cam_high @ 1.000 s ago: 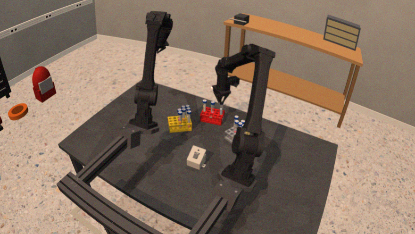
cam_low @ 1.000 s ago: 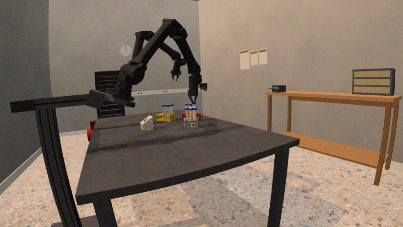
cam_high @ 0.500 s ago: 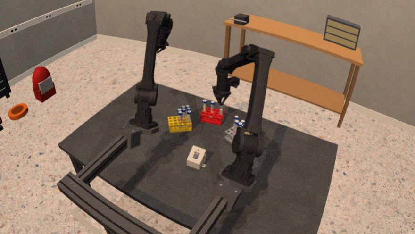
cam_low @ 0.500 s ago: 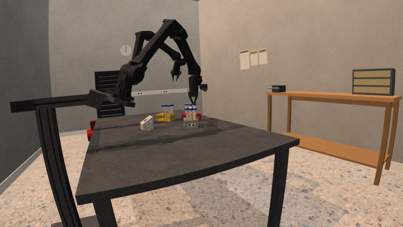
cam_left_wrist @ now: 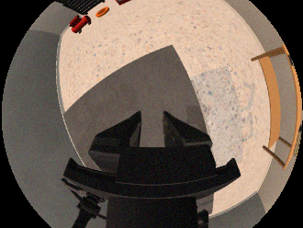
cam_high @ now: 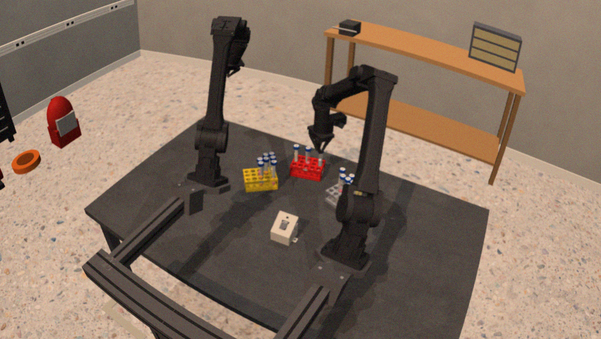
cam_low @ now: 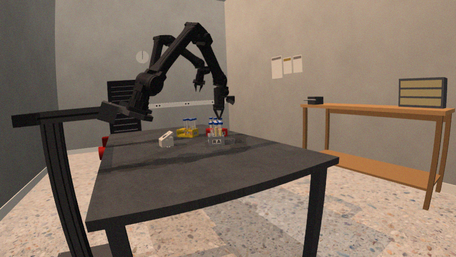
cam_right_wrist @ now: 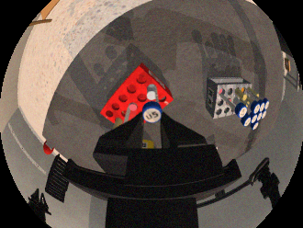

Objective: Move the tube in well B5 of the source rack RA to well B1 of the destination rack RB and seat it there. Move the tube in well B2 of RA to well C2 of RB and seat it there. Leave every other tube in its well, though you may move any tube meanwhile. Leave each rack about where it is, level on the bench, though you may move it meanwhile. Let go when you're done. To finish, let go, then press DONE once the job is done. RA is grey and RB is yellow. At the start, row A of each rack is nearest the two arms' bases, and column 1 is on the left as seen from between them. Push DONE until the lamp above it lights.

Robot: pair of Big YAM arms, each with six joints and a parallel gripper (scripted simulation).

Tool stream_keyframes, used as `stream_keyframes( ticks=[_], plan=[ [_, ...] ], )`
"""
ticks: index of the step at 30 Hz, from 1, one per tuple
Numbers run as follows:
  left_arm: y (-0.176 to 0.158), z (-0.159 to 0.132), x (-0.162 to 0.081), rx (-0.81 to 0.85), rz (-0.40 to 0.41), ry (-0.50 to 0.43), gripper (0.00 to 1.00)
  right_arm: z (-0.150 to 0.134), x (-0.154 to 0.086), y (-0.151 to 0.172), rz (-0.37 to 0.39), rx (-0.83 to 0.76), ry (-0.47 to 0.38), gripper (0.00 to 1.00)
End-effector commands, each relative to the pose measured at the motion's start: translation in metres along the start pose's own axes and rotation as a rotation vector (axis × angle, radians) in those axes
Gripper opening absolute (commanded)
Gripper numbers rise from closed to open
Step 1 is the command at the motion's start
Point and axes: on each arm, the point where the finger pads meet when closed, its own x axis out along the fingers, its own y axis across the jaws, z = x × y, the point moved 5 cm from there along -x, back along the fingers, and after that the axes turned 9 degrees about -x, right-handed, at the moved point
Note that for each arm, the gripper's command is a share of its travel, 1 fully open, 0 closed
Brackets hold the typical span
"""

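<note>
One blue-capped tube [cam_high: 319, 161] [cam_low: 219, 119] [cam_right_wrist: 151, 111] was clamped in the right gripper [cam_high: 321, 150] [cam_low: 218, 117] [cam_right_wrist: 151, 115], at the red rack [cam_high: 306, 172] [cam_low: 225, 131] [cam_right_wrist: 142, 69] near the worktop's [cam_high: 421, 236] [cam_low: 207, 172] [cam_left_wrist: 138, 83] [cam_right_wrist: 188, 28] far edge; left gripper [cam_high: 229, 74] [cam_low: 198, 90] [cam_left_wrist: 152, 115], partly open, held nothing.

On surface [cam_high: 235, 252] [cam_low: 207, 179] [cam_left_wrist: 129, 87] [cam_right_wrist: 193, 28], has rack RB [cam_high: 262, 186] [cam_low: 188, 134] at left, rack RA [cam_high: 332, 199] [cam_low: 216, 140] [cam_right_wrist: 212, 98] at right, and third rack [cam_high: 306, 173] [cam_low: 225, 131] [cam_right_wrist: 138, 96] between, somewhat behind. Has tubes [cam_high: 273, 168] [cam_low: 215, 126] [cam_right_wrist: 241, 110] in all three. Has button box [cam_high: 282, 230] [cam_low: 166, 140] before them.
</note>
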Motion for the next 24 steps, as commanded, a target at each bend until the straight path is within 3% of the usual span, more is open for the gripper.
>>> stream_keyframes(
  ticks=[1, 24],
  plan=[
    [-0.0061, 0.0126, -0.0126, -0.013, -0.026, -0.027, 0.30, 0.0226, -0.0126, 0.0169, 0.055, 0.017, -0.036, 0.00],
    [-0.0061, 0.0126, -0.0126, -0.013, -0.026, -0.027, 0.30, 0.0217, -0.0074, 0.0150, 0.051, 0.018, -0.034, 0.00]
  ],
)
